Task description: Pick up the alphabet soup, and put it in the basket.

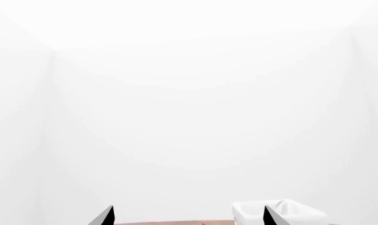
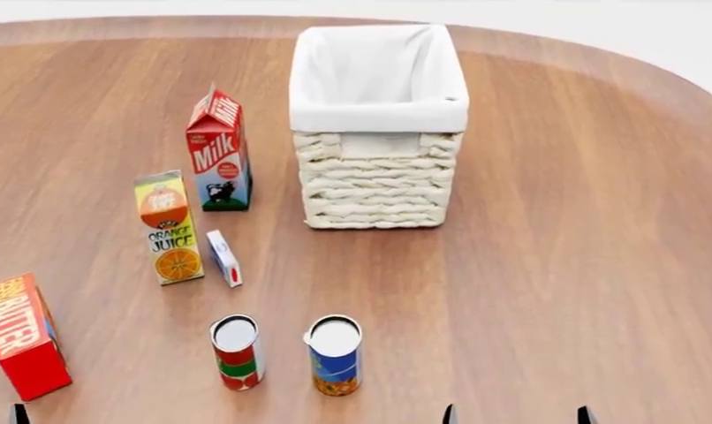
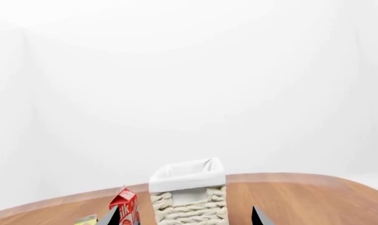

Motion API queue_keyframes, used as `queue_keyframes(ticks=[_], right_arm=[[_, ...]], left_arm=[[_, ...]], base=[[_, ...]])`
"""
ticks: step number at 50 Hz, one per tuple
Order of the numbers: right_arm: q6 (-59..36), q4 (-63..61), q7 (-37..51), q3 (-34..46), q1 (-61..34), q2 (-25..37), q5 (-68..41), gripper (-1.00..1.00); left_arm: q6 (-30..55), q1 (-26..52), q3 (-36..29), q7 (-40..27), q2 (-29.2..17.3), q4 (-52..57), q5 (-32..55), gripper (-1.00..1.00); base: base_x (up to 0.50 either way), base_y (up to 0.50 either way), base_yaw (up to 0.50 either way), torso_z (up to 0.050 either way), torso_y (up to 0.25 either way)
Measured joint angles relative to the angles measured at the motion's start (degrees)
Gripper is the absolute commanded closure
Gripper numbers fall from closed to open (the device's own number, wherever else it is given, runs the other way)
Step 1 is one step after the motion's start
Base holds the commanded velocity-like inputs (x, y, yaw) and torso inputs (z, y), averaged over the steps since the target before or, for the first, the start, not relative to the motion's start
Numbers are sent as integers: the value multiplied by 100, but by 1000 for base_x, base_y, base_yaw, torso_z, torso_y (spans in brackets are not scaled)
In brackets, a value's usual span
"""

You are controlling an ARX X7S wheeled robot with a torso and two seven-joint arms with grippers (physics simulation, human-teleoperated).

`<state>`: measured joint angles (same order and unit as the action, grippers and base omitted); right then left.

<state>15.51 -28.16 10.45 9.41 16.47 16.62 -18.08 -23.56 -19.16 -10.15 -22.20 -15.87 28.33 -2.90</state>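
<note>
Head view shows the blue-labelled alphabet soup tin [image 2: 335,355] upright on the wooden tabletop [image 2: 568,265], just beside a red-and-green can [image 2: 237,352], nearer than the cream wicker basket [image 2: 379,177]. The right pincer [image 3: 185,216] seems apart; the left pincer [image 1: 189,216] too. Descend vertically, straddling only the blue tin.

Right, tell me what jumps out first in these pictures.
The basket draws the eye first: cream wicker with a white cloth lining, standing at the far middle of the wooden table. Left of it, bright cartons stand upright, milk and orange juice among them. Nearest the robot stand two cans side by side, the blue alphabet soup and a red-and-green can to its left.
</note>
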Motion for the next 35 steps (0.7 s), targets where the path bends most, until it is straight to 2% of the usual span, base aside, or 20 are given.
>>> queue_keyframes(ticks=[15, 35], right_arm=[[91, 28, -3, 22, 6, 32, -23, -100], [95, 7, 26, 53, -5, 83, -107, -100]], left_arm=[[-9, -4, -23, -45, -37, 4, -1, -100], [20, 12, -57, -98, -80, 20, 3, -100]], base=[[273, -2, 0, 0, 0], [48, -85, 0, 0, 0]])
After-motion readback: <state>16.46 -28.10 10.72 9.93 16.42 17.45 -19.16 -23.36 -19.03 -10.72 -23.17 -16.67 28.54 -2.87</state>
